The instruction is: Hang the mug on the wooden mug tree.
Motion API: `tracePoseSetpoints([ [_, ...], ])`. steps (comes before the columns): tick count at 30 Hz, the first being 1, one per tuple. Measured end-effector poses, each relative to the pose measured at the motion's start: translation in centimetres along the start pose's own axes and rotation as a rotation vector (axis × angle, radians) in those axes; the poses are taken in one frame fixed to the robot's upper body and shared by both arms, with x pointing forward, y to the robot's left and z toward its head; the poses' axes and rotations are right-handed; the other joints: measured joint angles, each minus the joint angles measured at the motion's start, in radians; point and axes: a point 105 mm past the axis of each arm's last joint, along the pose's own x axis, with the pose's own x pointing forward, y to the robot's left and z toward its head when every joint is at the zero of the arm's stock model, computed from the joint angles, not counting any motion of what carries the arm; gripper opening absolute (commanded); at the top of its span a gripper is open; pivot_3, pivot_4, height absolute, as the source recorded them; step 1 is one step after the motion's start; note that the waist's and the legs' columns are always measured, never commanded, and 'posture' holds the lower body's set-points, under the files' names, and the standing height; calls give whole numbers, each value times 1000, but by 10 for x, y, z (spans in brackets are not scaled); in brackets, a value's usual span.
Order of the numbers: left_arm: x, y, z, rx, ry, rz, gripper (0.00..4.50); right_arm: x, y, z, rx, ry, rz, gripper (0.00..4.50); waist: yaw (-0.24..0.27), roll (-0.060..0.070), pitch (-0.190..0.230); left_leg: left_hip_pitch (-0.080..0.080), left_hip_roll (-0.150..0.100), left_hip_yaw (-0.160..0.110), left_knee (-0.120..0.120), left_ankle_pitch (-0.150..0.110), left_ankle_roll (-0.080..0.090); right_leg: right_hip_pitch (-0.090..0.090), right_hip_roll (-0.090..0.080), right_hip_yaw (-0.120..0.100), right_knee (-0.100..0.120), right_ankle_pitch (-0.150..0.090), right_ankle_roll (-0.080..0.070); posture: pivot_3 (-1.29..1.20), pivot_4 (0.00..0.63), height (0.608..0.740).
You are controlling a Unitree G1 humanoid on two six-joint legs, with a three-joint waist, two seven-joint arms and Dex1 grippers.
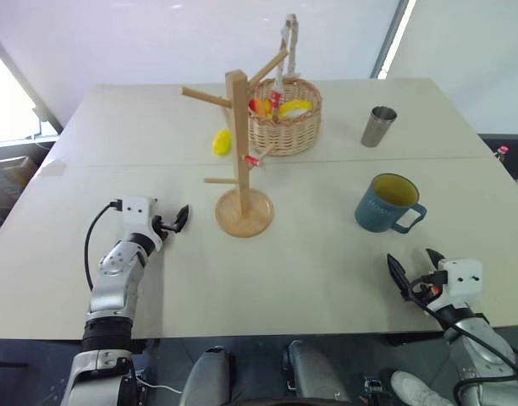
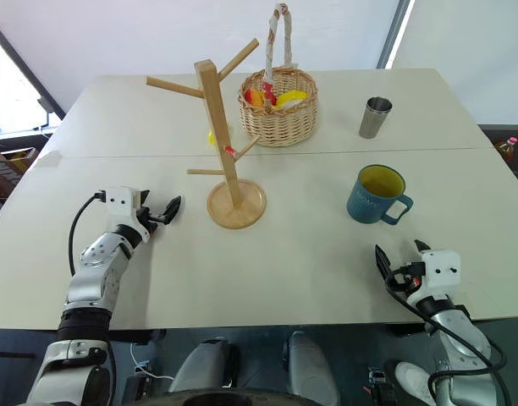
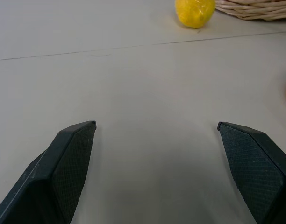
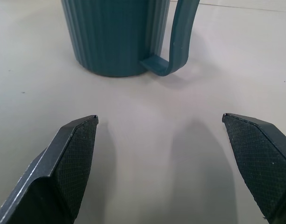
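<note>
Head views: the mug (image 1: 388,203) stands upright on the surface (image 1: 327,271), handle toward the right tool (image 1: 416,269), well apart from the wooden mug tree (image 1: 240,161); the left tool (image 1: 170,222) sits near the tree's base. Left wrist view: its fingers (image 3: 68,163) spread wide, holding nothing, a yellow fruit (image 3: 194,11) beyond. Right wrist view: fingers (image 4: 70,158) fully parted, empty, mug just ahead.

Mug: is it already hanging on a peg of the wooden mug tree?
No, the mug stands upright on the table, apart from the wooden mug tree.
</note>
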Motion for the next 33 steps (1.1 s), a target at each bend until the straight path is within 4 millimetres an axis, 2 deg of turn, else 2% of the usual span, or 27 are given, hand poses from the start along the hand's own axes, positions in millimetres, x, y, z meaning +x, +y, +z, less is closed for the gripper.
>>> tracePoseSetpoints([
  [12,-7,-1,-1,-13,14,11,4500,5,-1,1,-13,-24,-2,4419,-4,0,0,0,0,0,0,0,0,0,0,0,0,0,0,0,150,740],
  [18,-28,-18,-3,-21,14,-157,4500,5,1,1,-9,-28,-13,4419,-6,-1,0,0,0,0,0,0,0,0,0,0,0,0,0,0,150,740],
  [22,-52,-53,-2,4,34,-430,4500,6,0,1,-22,-26,-29,4419,-6,-1,0,0,1,0,0,0,0,0,0,0,-1,0,-1,0,150,740],
  [27,-80,-117,1,29,53,-822,4500,14,4,5,15,-54,-62,4419,-5,0,0,-1,1,0,0,0,0,0,0,1,-1,-2,-4,0,150,740],
  [29,-85,-134,5,39,36,-908,4500,18,5,8,24,-66,-77,4419,-5,2,0,-1,1,0,0,0,0,0,0,1,-1,-2,-4,0,150,740],
  [33,-84,-154,12,38,0,-979,4500,30,2,23,43,-122,-132,4419,-6,2,0,-1,1,0,0,0,0,-1,0,1,-1,0,-1,0,150,740],
])
